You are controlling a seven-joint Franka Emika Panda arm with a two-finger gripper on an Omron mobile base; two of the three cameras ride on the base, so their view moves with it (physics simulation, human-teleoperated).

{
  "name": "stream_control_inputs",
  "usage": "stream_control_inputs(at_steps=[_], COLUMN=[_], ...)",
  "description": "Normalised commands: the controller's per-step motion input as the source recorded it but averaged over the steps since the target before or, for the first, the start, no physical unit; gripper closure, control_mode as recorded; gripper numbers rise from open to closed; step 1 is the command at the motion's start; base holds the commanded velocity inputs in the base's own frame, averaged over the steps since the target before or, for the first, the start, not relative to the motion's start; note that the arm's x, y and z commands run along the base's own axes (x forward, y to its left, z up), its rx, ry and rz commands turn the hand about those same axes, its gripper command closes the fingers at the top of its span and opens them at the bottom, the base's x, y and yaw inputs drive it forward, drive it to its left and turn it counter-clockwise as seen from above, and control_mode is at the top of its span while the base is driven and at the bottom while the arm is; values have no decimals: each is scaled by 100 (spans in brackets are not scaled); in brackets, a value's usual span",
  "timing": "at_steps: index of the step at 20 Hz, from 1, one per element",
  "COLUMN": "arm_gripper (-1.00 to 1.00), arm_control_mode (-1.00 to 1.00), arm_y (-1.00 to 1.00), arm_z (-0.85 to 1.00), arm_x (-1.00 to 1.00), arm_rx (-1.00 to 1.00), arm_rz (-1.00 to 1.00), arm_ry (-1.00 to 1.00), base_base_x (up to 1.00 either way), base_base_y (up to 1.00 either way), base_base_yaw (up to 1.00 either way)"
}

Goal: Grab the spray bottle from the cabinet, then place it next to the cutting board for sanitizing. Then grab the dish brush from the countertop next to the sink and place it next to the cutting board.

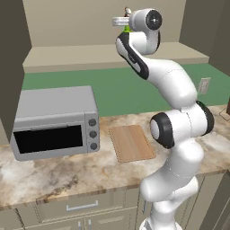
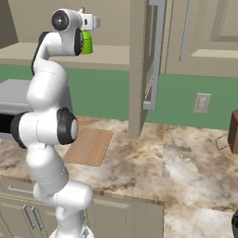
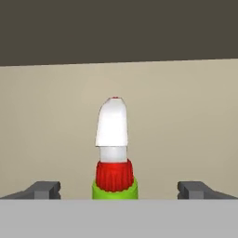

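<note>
The spray bottle [image 3: 113, 139] stands upright on the pale shelf [image 1: 81, 56] inside the open cabinet [image 2: 144, 60]. Its white and red spray head rises between my two fingertips. My gripper [image 3: 121, 190] is open, one finger on each side of the bottle's neck and well apart from it. From the base, my hand [image 2: 93, 22] sits right above the green bottle body [image 2: 87, 42]. The cutting board [image 1: 131, 143] lies flat on the marbled countertop [image 1: 67, 175] below the cabinet. The dish brush and the sink are out of view.
A grey toaster oven [image 1: 56, 121] stands left of the cutting board. The open cabinet door [image 2: 153, 56] hangs right of my arm. A wall outlet [image 2: 202, 103] and a brown object [image 2: 234, 132] are at the far right. Drawers run under the counter edge.
</note>
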Motion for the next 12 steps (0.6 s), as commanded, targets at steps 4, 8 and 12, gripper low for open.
stream_control_inputs(at_steps=[4,8,12], arm_gripper=[100,100,100], arm_control_mode=[-100,-100,-100], arm_y=[5,3,4], arm_z=[-1,-1,-4], arm_x=[33,24,4], arm_rx=[0,0,0], arm_rz=[0,0,0], arm_ry=[2,3,7], base_base_x=[0,0,0], base_base_y=[0,0,0], base_base_yaw=[0,0,0])
